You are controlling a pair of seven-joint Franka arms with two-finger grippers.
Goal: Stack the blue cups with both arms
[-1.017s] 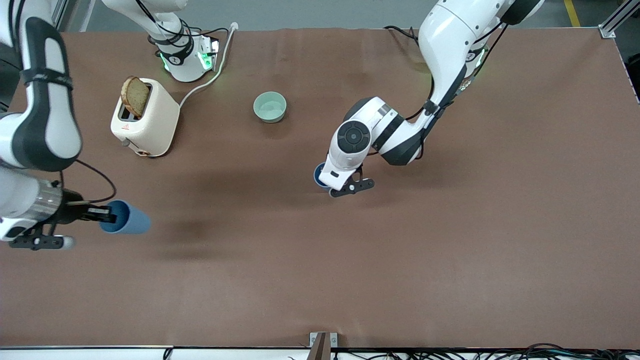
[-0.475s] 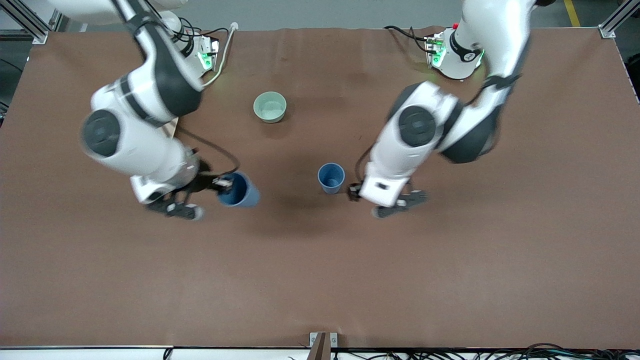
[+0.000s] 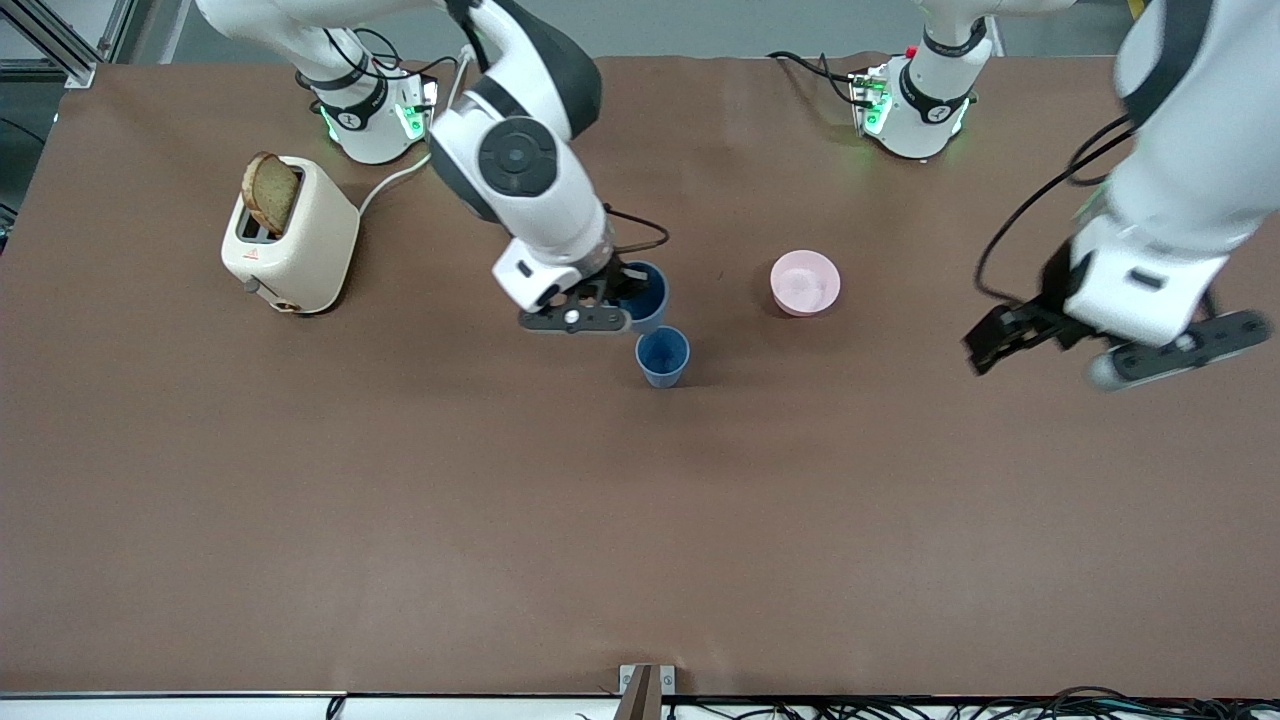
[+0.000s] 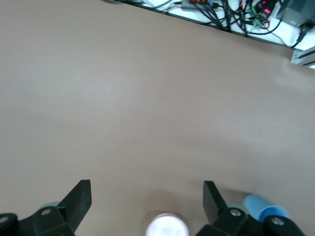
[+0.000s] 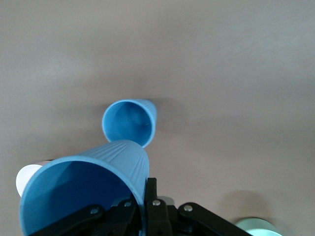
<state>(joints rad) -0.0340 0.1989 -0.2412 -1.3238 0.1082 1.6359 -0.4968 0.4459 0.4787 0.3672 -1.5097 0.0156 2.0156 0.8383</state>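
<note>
Two arms over the brown table (image 3: 400,520). The toaster (image 3: 290,237), bread slice (image 3: 270,192) in its slot, sits well off from the right gripper (image 3: 606,297), toward the right arm's end. That gripper is clamped on the held blue cup's (image 3: 642,292) rim, carrying it in the air just beside and partly over the standing blue cup (image 3: 662,356), which sits upright mid-table. Nothing lies between the two cups. The pink bowl (image 3: 804,283) rests between both grippers. The left gripper (image 3: 1015,335) hangs fingers apart, empty, over the left arm's end.
</note>
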